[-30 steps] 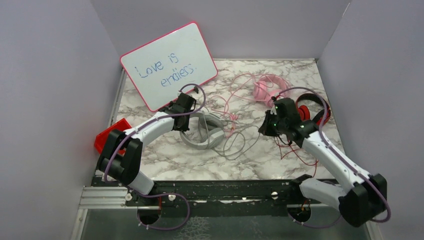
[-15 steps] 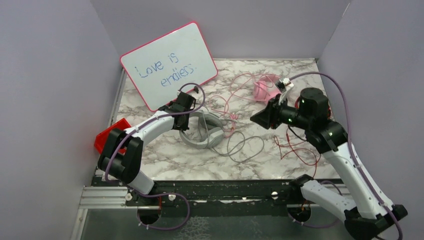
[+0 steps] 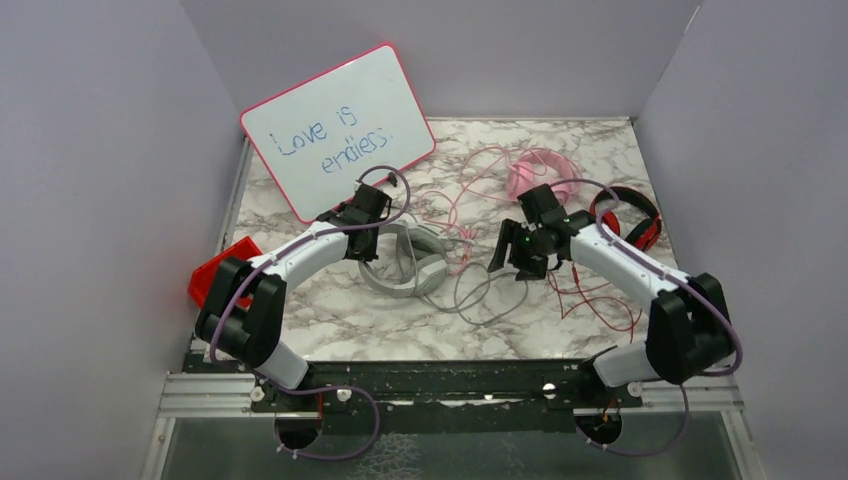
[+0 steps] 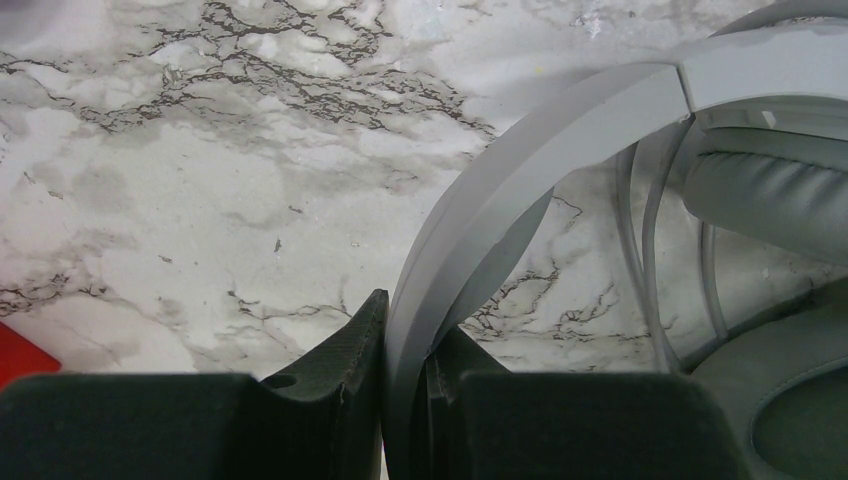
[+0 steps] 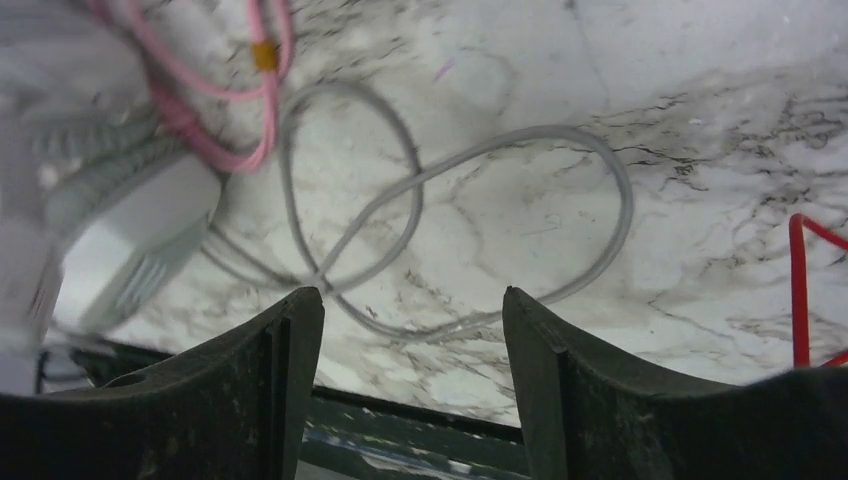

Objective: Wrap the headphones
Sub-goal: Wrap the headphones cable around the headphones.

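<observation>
The grey headphones (image 3: 405, 264) lie left of the table's middle, and my left gripper (image 3: 372, 240) is shut on their headband (image 4: 520, 180), which passes between the two fingers (image 4: 405, 335). Their grey cable (image 3: 482, 290) loops loosely on the marble. My right gripper (image 3: 510, 262) hangs over those loops (image 5: 590, 135) with its jaws open and nothing between them (image 5: 412, 305). The pink headphones (image 3: 535, 180) lie at the back. The red-and-black headphones (image 3: 630, 215) lie at the right, behind my right arm.
A pink-framed whiteboard (image 3: 340, 130) leans at the back left. A red object (image 3: 215, 270) lies by the left wall. Pink cable (image 3: 470, 200) and thin red cable (image 3: 590, 295) sprawl across the marble. Purple walls close in three sides.
My right arm lifted toward the back, then came down over the grey cable loops, and its jaws opened. The left arm kept its grip and place.
</observation>
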Robot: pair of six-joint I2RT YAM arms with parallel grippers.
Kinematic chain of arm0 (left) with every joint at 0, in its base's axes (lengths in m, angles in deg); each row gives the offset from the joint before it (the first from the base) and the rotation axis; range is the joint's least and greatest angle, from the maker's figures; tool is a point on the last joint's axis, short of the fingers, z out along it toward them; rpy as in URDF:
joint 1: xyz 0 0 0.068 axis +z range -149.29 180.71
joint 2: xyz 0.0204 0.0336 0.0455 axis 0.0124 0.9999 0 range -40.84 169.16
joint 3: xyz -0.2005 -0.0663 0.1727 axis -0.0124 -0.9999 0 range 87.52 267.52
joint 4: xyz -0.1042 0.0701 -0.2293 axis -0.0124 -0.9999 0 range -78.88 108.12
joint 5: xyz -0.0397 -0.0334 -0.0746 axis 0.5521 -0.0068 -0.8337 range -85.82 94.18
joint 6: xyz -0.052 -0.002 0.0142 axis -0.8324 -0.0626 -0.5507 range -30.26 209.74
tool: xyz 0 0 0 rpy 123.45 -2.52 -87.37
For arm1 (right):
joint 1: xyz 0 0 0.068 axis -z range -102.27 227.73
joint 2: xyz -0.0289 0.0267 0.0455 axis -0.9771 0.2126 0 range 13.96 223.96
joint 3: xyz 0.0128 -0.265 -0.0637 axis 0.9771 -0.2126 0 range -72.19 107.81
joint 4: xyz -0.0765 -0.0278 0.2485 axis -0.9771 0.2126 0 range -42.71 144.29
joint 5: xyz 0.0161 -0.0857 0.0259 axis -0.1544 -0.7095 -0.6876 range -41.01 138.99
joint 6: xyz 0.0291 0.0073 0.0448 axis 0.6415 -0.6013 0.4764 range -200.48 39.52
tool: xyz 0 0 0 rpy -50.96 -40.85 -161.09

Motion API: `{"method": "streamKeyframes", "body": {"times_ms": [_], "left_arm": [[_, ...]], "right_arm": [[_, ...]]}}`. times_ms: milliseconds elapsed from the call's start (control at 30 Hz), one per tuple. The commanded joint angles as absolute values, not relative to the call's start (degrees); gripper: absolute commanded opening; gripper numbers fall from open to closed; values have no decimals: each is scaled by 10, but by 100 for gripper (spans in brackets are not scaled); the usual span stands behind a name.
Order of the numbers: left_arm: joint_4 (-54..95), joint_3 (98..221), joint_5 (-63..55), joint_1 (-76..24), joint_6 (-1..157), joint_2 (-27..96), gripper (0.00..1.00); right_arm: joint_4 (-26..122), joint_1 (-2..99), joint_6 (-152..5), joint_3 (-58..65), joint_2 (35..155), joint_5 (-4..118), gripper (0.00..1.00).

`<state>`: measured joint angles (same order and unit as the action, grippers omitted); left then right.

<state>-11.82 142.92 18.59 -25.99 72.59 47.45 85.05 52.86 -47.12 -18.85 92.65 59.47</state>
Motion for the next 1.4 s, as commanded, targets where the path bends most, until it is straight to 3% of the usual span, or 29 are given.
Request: {"method": "streamKeyframes", "body": {"times_ms": [0, 267, 400, 667, 733, 867, 933, 1100, 1267, 1367], "left_arm": [[-101, 1435, 189, -257, 717, 464, 0], [-97, 1433, 186, -257, 718, 457, 0], [-96, 1431, 185, -257, 720, 450, 0], [-94, 1432, 178, -257, 720, 448, 0], [-94, 1432, 178, -257, 720, 447, 0], [-93, 1431, 177, -257, 720, 447, 0], [-92, 1432, 177, -257, 721, 447, 0], [-90, 1431, 179, -257, 716, 450, 0], [-87, 1432, 177, -256, 708, 454, 0], [-84, 1431, 178, -256, 694, 455, 0]], "right_arm": [[915, 528, -212, -145, 1019, 498, 70], [937, 524, -70, -90, 1139, 484, 65], [952, 524, -15, -96, 1154, 452, 55], [975, 523, 44, -80, 1208, 455, 44], [1001, 524, 50, -58, 1236, 447, 38], [1004, 524, 43, -47, 1268, 468, 4], [1004, 523, 32, -52, 1269, 477, 0], [948, 521, -55, -131, 1166, 460, 0], [701, 507, -323, -290, 963, 602, 0], [692, 471, -402, -311, 865, 591, 0]]}}
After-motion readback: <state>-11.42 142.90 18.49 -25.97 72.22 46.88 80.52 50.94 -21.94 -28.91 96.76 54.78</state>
